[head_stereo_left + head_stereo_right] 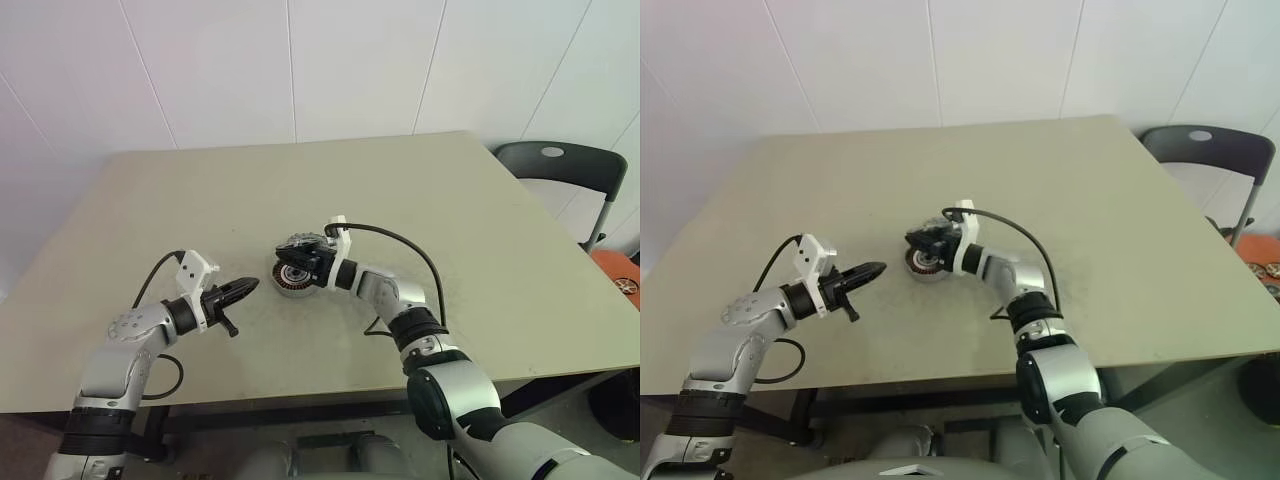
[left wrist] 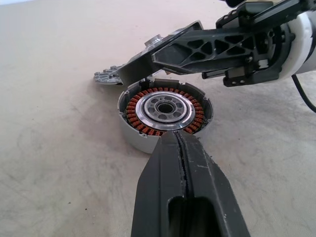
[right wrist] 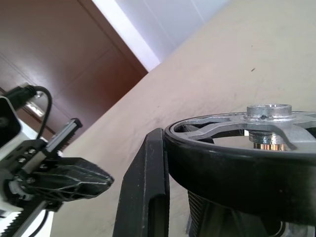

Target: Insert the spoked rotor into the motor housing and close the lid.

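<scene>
We start with the beige table, which carries everything; a dark folding chair stands off its far right corner. Near the table's middle sits the motor housing, open side up, its ring of copper windings and silver hub exposed. We judge it lies this way so a part can be lowered straight into it.

Our right gripper reaches in level from the right and holds the spoked rotor by its dark rim, the disc close over the housing's far edge. The right wrist view shows a black finger pressed against that rim, so the jaws are closed on the rotor; it is not yet seated. Holding it by the rim leaves the hub free to meet the housing's centre. A small grey toothed piece lies on the table just behind the housing, perhaps the lid; we cannot tell.

Our left gripper hangs a little to the left of the housing, pointing toward it, fingers fully together and holding nothing. We judge it is clear of the insertion.
</scene>
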### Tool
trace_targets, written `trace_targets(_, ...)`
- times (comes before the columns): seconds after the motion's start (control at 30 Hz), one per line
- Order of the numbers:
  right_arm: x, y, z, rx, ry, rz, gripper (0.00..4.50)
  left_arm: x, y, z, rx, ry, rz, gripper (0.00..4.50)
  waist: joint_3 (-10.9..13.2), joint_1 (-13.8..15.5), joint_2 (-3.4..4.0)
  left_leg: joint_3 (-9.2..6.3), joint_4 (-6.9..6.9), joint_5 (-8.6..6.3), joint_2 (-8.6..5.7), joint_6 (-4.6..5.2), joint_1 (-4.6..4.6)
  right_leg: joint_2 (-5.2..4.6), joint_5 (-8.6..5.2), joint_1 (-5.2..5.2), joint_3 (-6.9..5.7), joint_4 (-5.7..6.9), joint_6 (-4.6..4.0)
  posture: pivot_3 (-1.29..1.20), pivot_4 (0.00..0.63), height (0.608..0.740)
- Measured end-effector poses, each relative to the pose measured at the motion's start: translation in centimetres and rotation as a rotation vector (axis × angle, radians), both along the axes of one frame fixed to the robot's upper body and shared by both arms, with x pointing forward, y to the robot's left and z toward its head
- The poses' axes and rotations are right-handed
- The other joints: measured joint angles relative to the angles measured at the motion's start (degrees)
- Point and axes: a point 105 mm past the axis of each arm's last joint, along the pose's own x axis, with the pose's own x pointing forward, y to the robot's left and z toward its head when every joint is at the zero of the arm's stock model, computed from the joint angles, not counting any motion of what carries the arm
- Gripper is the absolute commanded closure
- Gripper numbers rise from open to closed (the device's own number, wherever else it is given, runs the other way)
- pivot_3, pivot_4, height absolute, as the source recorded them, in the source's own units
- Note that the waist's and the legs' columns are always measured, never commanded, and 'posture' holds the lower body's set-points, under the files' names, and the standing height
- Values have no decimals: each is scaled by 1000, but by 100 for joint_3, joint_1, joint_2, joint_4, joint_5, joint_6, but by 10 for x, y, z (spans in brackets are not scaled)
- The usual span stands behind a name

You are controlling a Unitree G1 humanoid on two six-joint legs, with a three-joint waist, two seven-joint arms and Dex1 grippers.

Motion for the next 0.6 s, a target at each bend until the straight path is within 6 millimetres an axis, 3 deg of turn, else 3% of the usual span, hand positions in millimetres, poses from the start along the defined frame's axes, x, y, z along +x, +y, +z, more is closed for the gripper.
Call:
trace_targets(0.57,-4,10,-1,-70,-83,35,4329,-1,0,-1,-2,4,0,4500,0,-1,1,0,-1,0,0,0,1,1,0,0,1,1,0,0,0,740)
trace_targets(0.6,-4,11,-2,-78,-85,38,3979,-1,0,-1,-2,4,0,4500,0,-1,1,0,-1,0,0,0,2,1,0,0,0,1,0,0,0,740)
